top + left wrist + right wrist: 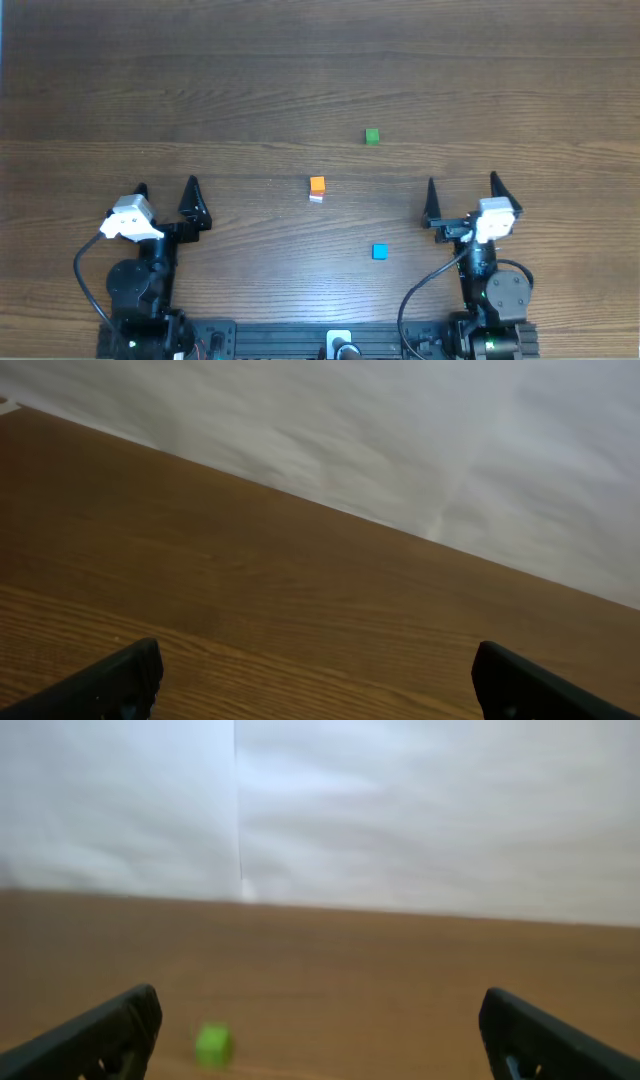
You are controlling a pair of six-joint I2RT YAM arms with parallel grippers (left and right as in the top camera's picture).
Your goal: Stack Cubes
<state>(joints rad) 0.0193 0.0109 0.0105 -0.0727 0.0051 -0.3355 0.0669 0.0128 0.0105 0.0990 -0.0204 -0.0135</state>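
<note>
Wooden table [200, 80] — orange cube [317, 184] central, green cube [372, 136] farther, blue cube [379, 251] nearer

Three coloured cubes lie on the table [300, 80]: one green cube [372, 136] toward the far edge, one orange cube [317, 184] near the middle, and one blue cube [379, 251] toward the near edge. One small white piece [316, 199] sits against the orange cube; whether it is a fourth cube cannot be told. There are two grippers, the left gripper [166, 184] and the right gripper [461, 180].
</note>
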